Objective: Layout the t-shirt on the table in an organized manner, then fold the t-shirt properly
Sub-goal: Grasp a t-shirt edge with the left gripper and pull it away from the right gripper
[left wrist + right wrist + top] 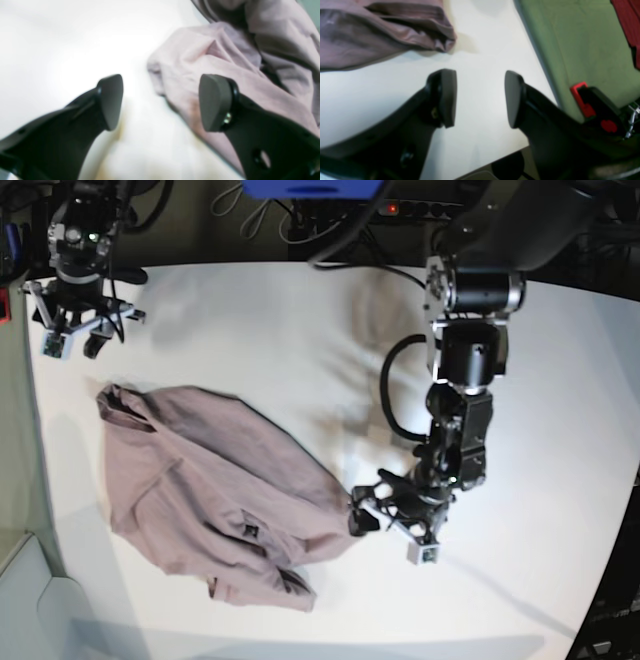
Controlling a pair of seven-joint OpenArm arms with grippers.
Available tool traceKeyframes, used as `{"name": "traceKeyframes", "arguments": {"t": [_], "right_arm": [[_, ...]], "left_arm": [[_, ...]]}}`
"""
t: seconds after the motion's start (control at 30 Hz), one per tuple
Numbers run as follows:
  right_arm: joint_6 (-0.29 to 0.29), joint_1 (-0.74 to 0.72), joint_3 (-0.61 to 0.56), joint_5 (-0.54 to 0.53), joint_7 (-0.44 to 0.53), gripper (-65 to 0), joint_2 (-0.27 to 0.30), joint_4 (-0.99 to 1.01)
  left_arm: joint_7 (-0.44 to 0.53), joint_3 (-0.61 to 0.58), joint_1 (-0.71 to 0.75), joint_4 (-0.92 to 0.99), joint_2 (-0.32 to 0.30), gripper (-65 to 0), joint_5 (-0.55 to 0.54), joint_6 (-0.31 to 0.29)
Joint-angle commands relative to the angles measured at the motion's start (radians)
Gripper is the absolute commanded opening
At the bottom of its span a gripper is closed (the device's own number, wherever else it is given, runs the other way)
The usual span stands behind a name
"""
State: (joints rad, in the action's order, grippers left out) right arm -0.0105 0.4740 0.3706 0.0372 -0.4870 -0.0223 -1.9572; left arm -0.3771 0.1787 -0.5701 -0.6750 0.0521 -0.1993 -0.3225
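Note:
The mauve-pink t-shirt (210, 490) lies crumpled and wrinkled on the left half of the white table (250, 340). My left gripper (362, 515) is open at the shirt's right edge. In the left wrist view its jaws (162, 102) stand wide apart and low, one finger over the shirt's (225, 57) edge, the other over bare table (50, 37). My right gripper (75, 345) is open and empty near the table's far left corner, apart from the shirt. In the right wrist view (480, 98) the shirt (370, 30) lies ahead to the left.
The table's edge (540, 62) runs close beside my right gripper, with green floor (570, 45) beyond it. Cables and a power strip (420, 208) lie behind the far edge. A red-and-black clamp part (585, 102) sits by the right arm.

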Motion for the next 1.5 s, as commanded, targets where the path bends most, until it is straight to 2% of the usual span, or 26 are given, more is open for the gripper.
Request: {"name": "traceKeyframes", "arguments": {"t": [0.0, 0.13, 0.23, 0.67, 0.83, 1.07, 1.17, 1.43, 1.47], "right_arm": [[0.001, 0.007, 0.005, 0.002, 0.017, -34.0, 0.005, -0.018], [0.001, 0.03, 0.006, 0.003, 0.017, -34.0, 0.005, -0.02], [0.001, 0.039, 0.006, 0.003, 0.017, -34.0, 0.005, -0.02], [0.001, 0.042, 0.008, 0.003, 0.017, -34.0, 0.005, -0.02], [0.001, 0.039, 0.008, 0.003, 0.017, -34.0, 0.005, -0.02], [0.001, 0.039, 0.008, 0.003, 0.017, -34.0, 0.005, -0.015], [0.001, 0.042, 0.008, 0.002, 0.017, -34.0, 0.005, -0.015], [0.001, 0.062, 0.009, 0.002, 0.017, -34.0, 0.005, -0.012], [0.001, 0.062, 0.009, 0.002, 0.017, -34.0, 0.005, -0.012]], "left_arm": [[0.062, -0.003, -0.063, 0.033, 0.012, -19.2, -0.013, -0.013], [0.152, -0.005, -0.113, 0.165, 0.048, -19.2, -0.012, -0.013], [0.192, -0.005, -0.12, 0.189, 0.062, -19.2, -0.012, -0.013], [0.206, -0.006, -0.064, 0.194, 0.044, -19.2, 0.002, -0.008], [0.255, -0.006, -0.046, 0.196, 0.047, -18.9, 0.079, 0.11], [0.278, -0.005, -0.064, 0.271, 0.071, -20.2, 0.123, 0.121], [0.278, -0.005, -0.069, 0.294, 0.078, -29.4, 0.123, 0.121], [0.277, -0.005, -0.069, 0.295, 0.078, -65.0, 0.123, 0.13], [0.277, -0.005, -0.069, 0.295, 0.078, -65.0, 0.123, 0.13]]}}
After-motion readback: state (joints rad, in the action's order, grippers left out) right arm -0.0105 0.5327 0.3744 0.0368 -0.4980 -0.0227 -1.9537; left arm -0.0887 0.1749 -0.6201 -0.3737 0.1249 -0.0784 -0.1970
